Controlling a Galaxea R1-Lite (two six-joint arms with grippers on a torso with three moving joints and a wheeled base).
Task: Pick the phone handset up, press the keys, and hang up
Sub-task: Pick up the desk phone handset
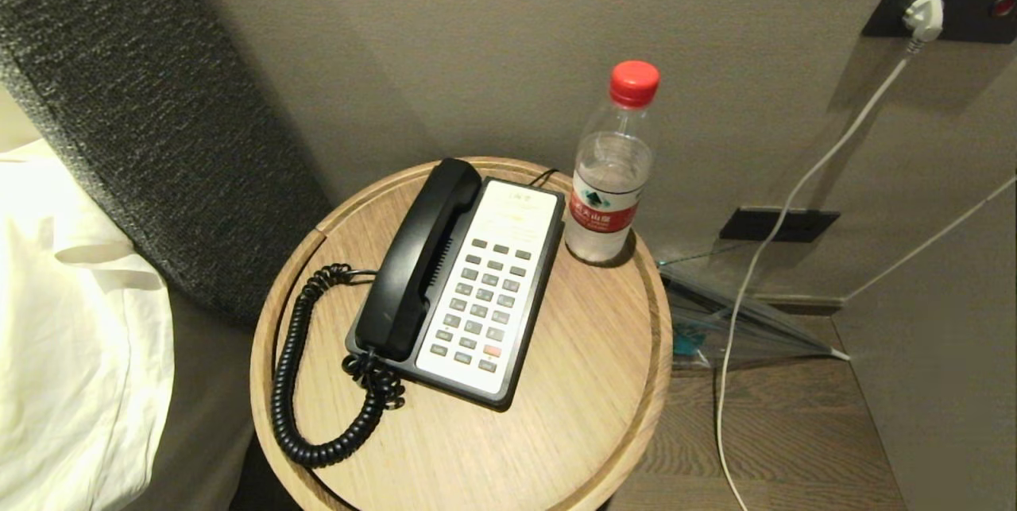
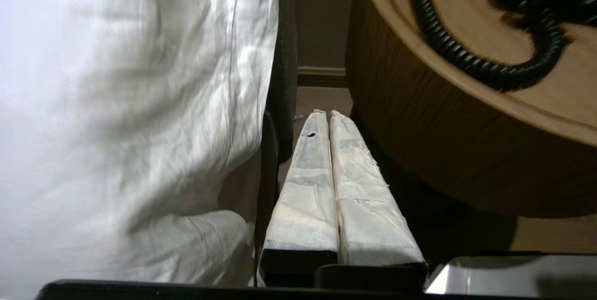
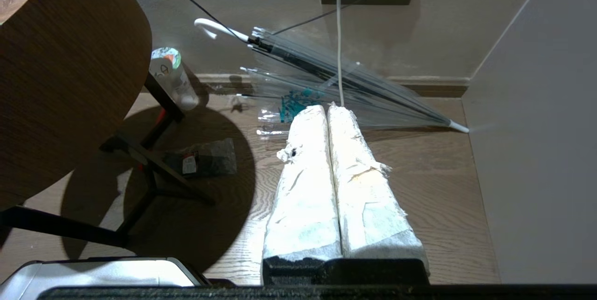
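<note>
**Handset cradled; left pincer nearer, low beside surface**

Phone handset (image 1: 419,257) seated on left side of phone base (image 1: 485,288), long axis running front to back, slightly slanted. Left pincer (image 2: 325,115) pressed shut, empty, below rim of round wooden surface (image 2: 419,150), beside bed sheet (image 2: 140,104); handset above and beyond. Right pincer (image 3: 326,109) shut, empty, over floor. Left arm judged nearer.

My head camera: down onto table (image 1: 572,384). My wrist cameras: low beside it, left sharing its rim and coiled cord (image 2: 471,64).
</note>
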